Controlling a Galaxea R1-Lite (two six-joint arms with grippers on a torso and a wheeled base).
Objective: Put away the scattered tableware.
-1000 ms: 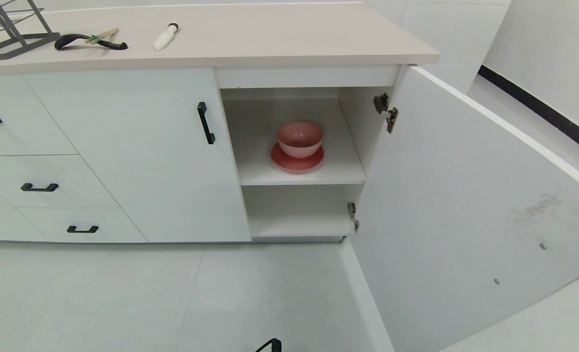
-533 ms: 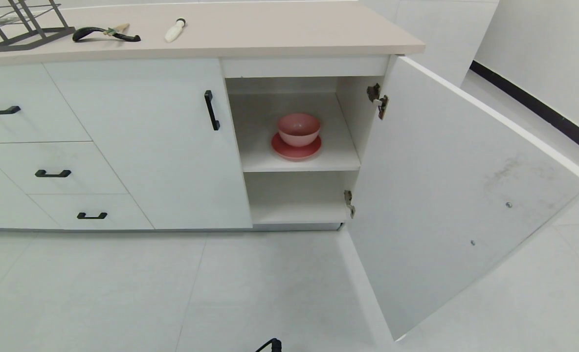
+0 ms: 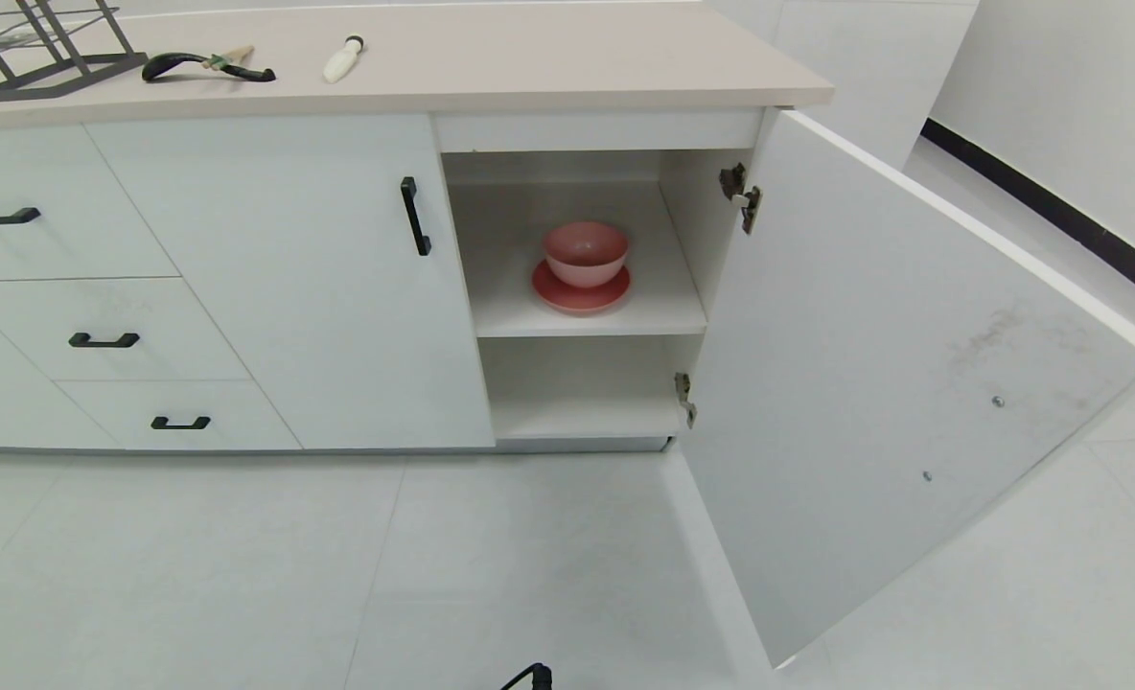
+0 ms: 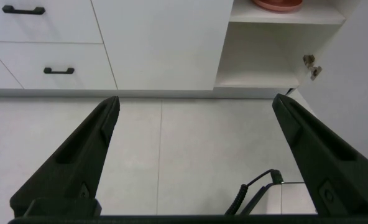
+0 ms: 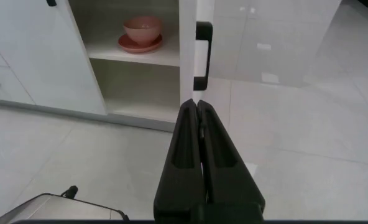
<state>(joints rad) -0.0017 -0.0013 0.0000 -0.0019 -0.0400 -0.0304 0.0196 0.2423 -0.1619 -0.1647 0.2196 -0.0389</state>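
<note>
The left gripper [image 4: 195,102] hangs spread wide and empty, and the right gripper [image 5: 196,106] is pressed closed on nothing, facing the open cabinet door [image 3: 874,364]. The bowl [image 3: 586,253] sits on the plate [image 3: 580,289] mid-way along the upper shelf [image 3: 644,316]. The black utensil [image 3: 205,67] and white-handled tool [image 3: 342,59] lie toward the countertop's [image 3: 529,57] left end, but pushing the cabinet door shut looks next.

Bright, even light; wide-angle edge distortion

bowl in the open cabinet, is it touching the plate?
Touching. The head view shows the pink bowl sitting directly on the red plate, on the upper shelf.
</note>
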